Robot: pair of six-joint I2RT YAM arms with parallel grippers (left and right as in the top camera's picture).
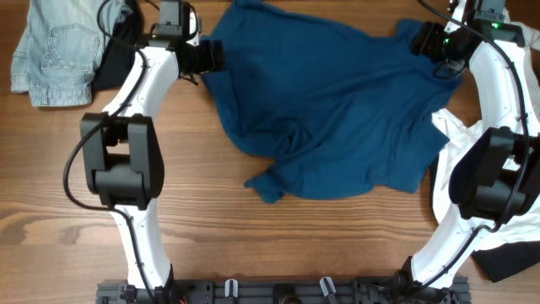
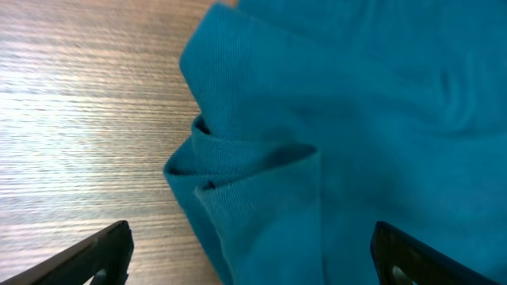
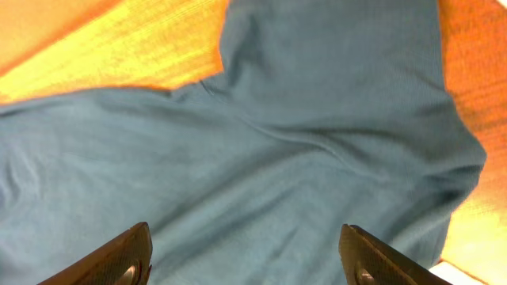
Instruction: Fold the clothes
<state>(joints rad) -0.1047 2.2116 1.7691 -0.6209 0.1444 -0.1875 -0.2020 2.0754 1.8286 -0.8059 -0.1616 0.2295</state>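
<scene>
Overhead: blue T-shirt [image 1: 329, 110], denim piece [image 1: 55, 51], white shirt [image 1: 451, 135]. Wrist views alone show my left gripper [image 2: 253, 253] and right gripper [image 3: 245, 253] spread, empty, above the T-shirt.

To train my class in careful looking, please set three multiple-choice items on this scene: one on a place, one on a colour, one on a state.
1. Where does the denim piece lie in the overhead view?
A. far left
B. near centre
C. far right

2. What colour is the large T-shirt?
A. white
B. dark blue
C. red

3. The left gripper is:
A. shut on cloth
B. out of view
C. open

Answers:
1 A, it lies at the picture's top left corner.
2 B, dark blue cloth fills the middle.
3 C, the left wrist view shows its fingers wide apart.
</scene>
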